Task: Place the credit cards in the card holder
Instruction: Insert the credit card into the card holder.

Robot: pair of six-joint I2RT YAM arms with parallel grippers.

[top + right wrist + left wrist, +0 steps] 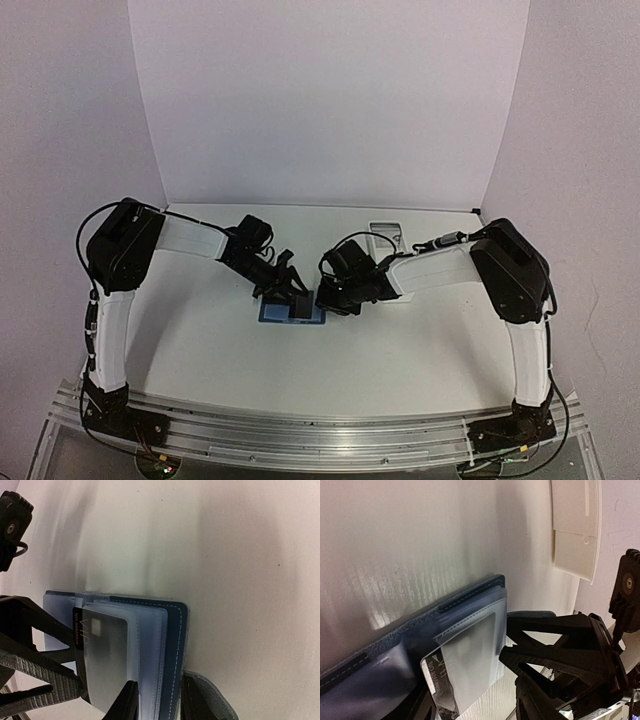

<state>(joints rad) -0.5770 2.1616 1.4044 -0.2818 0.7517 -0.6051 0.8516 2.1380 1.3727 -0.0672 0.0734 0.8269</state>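
Note:
The blue card holder [280,314] lies open on the table between both grippers. In the right wrist view its dark cover [176,630] and clear sleeves face up. A greyish credit card [100,655] marked "VIP" sits partly inside a clear sleeve, with its outer end [437,680] sticking out. My left gripper [283,292] is open at that outer end, and its fingers [40,685] reach in from the left. My right gripper [157,702] is shut on the holder's edge, clamping the sleeves and cover. No other cards are in view.
A long white tray [385,235] lies at the back of the table behind the right gripper, and it also shows in the left wrist view [575,525]. The holder's grey strap [210,695] sticks out beside the right fingers. White walls enclose the table.

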